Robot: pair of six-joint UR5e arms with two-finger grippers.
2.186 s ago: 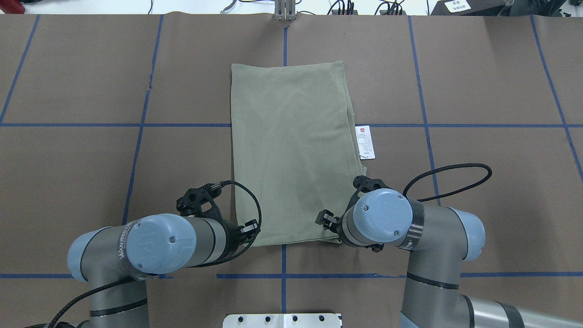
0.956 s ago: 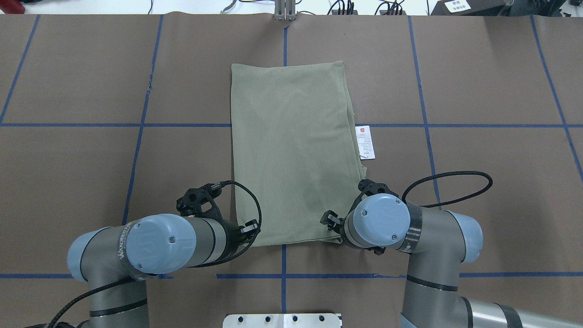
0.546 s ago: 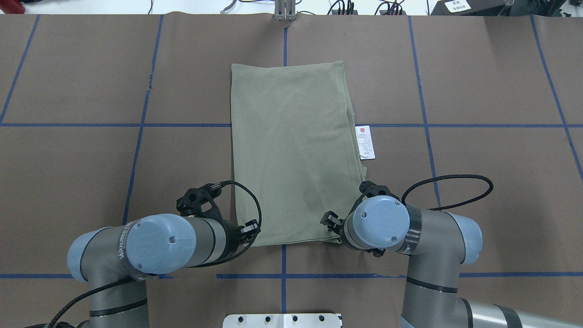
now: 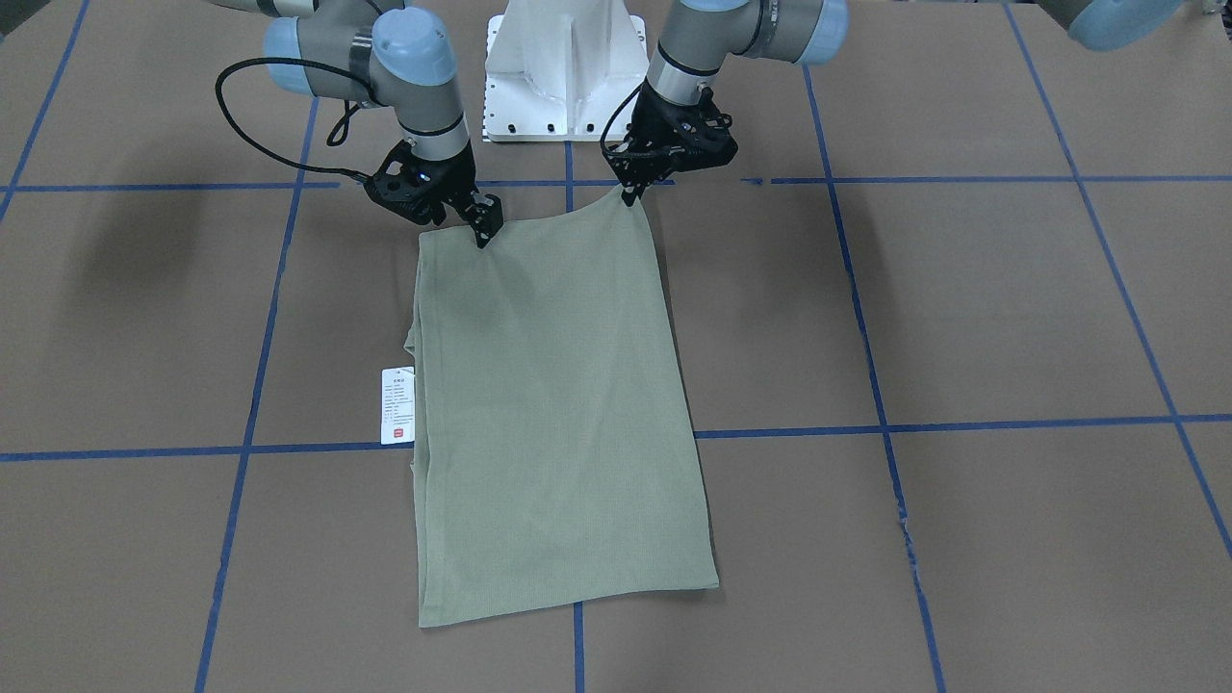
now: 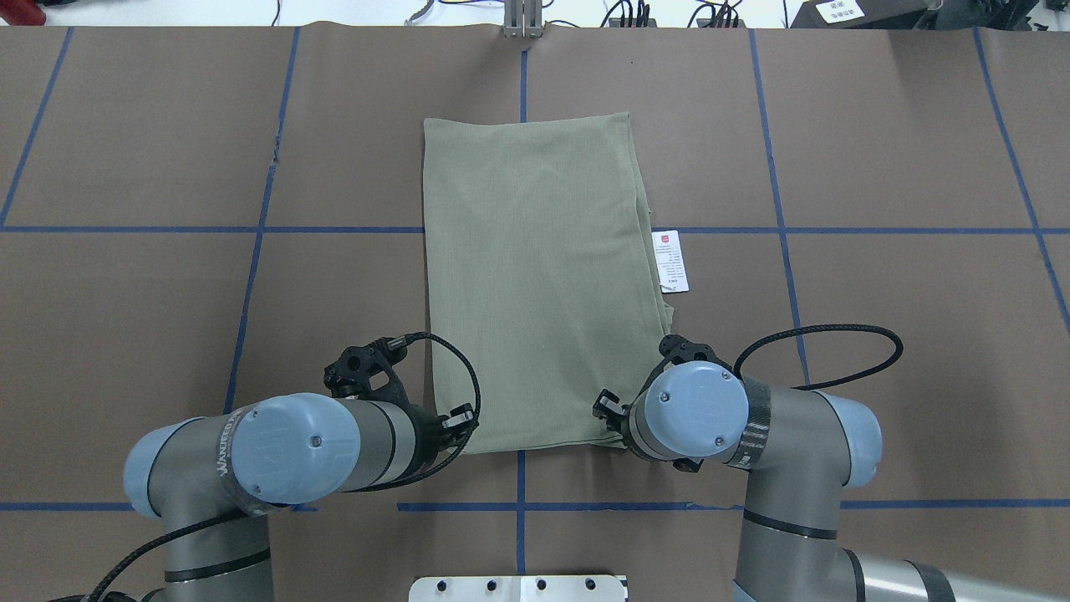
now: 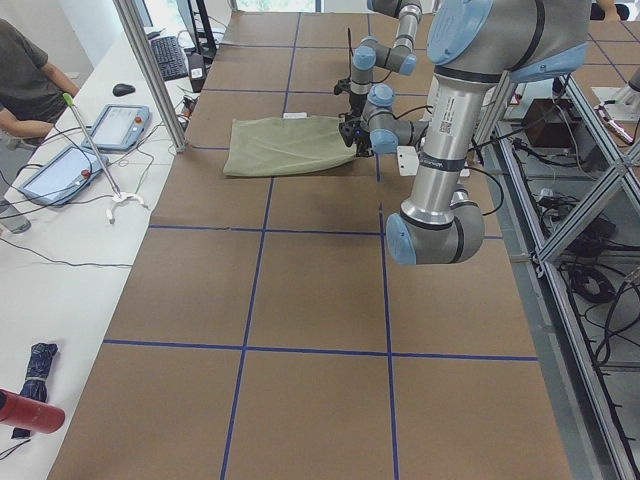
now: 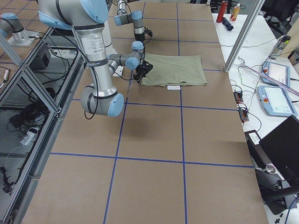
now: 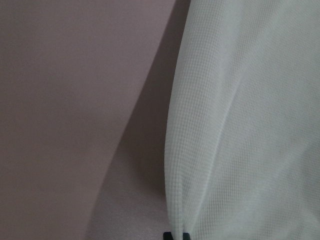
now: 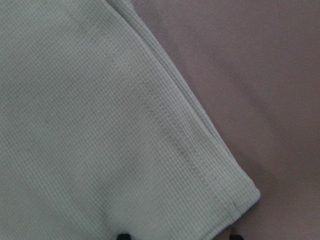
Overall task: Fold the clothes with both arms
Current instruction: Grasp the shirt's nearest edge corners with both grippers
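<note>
step: shirt (image 5: 535, 276) is already a long narrow rectangle; both arms are at its robot-side short end taking the corners, I'd say for a lengthwise fold.
shirt: flat on the bench (image 5: 878, 125), about midway between the bench's two ends, one short end near the robot-side edge, the other pointing at the operators' edge. Hang tag (image 5: 670, 261) sticks out of the long edge on the robot's right.
left gripper (image 4: 630, 195): pressed together on its corner; cloth peaks up into it and gathers at the fingertips (image 8: 170, 236).
right gripper (image 4: 481, 231): spread, tips (image 9: 122, 235) straddling the hemmed corner, no pinch yet.
next: close the right on its corner and catch all layers. Then lift both corners level and carry them toward the operators' edge onto the far short end. Uneven height would skew the fold.
hidden: collar, logo and sleeves don't show. Overhead, the wrist joints cover both sets of jaws. Wrist views cut the tips off at the frame bottom. Side views are too small to read the grip.
</note>
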